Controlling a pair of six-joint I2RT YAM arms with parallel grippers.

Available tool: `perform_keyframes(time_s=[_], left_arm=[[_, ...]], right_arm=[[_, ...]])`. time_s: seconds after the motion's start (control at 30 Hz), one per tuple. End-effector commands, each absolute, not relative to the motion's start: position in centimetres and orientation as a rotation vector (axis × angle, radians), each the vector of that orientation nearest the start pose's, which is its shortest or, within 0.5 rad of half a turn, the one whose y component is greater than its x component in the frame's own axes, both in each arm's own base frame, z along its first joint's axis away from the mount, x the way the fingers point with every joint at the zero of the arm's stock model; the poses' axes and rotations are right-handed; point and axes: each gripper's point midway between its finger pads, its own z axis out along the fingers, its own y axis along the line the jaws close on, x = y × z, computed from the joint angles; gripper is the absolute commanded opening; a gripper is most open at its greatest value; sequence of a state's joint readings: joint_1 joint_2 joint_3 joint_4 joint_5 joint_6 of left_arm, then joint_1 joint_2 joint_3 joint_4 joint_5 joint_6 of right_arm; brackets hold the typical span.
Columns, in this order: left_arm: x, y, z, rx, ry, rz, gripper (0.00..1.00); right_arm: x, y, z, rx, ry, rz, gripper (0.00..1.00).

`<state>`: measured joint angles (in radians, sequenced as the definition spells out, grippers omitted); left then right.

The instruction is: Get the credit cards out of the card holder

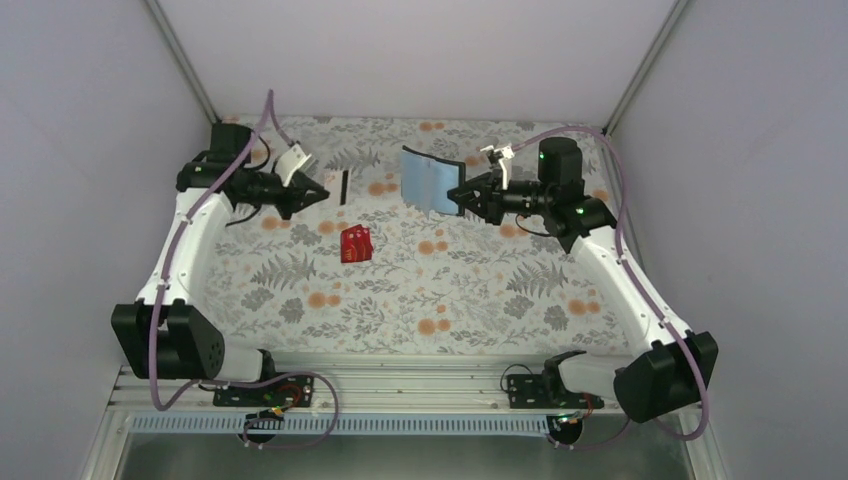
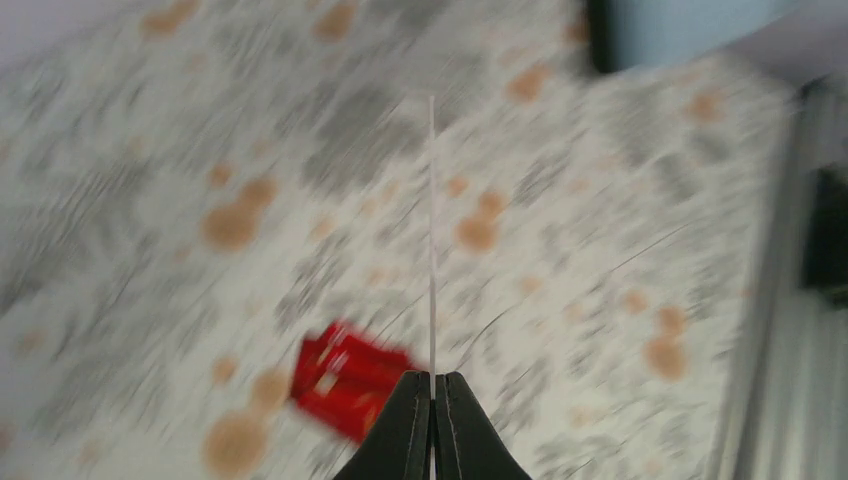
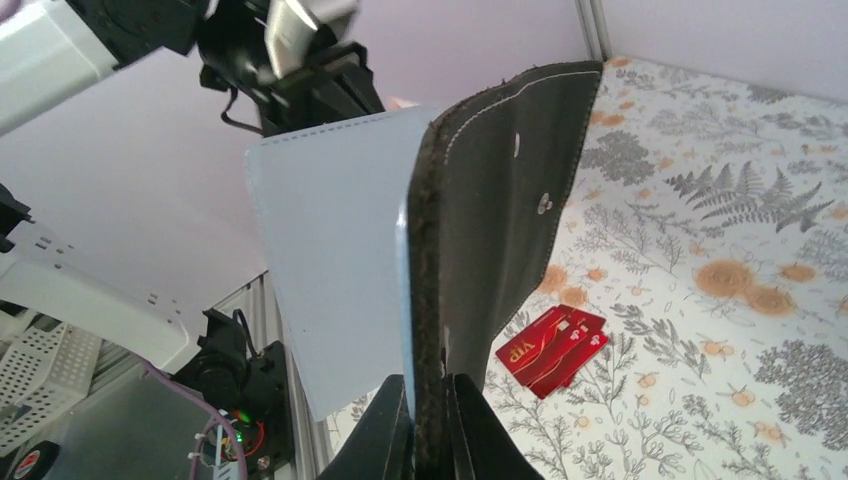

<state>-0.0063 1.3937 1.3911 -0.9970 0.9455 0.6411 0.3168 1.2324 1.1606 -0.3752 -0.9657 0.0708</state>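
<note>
Top external view: one card is out in the left gripper point(image 1: 325, 193), and the right gripper point(image 1: 462, 197) holds the card holder point(image 1: 428, 180) open, off the tabletop point(image 1: 480, 290).

Left jaws are closed on a thin card point(image 2: 431, 230); it shows edge-on, so its face cannot be read. It hangs above the far-left part of the tabletop, near the red credit cards point(image 1: 355, 243), which lie stacked left of centre. That stack is probably the drop spot. Right jaws pinch the holder at its fold; its black outer flap and light blue inner face are spread upright near the far edge, presumably so that the pockets face the other arm. Cannot tell whether any card is left inside. Judged next step: release this card by the stack.
</note>
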Motion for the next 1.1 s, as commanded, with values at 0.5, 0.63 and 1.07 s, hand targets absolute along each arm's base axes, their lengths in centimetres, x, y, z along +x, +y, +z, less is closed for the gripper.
perform_keyframes(time_s=[0.5,0.63,1.07], left_arm=[[34.9,3.1,10.9,0.735,2.666,0.679,0.02],[34.2,3.7,8.9,0.691,2.781,0.762,0.02],[33.1,1.7,3.7,0.758,2.986,0.64,0.38]], right_arm=[[26.7,24.2,33.5,-0.889,1.805,1.302,0.04],[26.3,24.1,33.7,-0.895,1.8,1.3,0.04],[26.1,24.1,33.5,-0.902,1.801,1.305,0.04]])
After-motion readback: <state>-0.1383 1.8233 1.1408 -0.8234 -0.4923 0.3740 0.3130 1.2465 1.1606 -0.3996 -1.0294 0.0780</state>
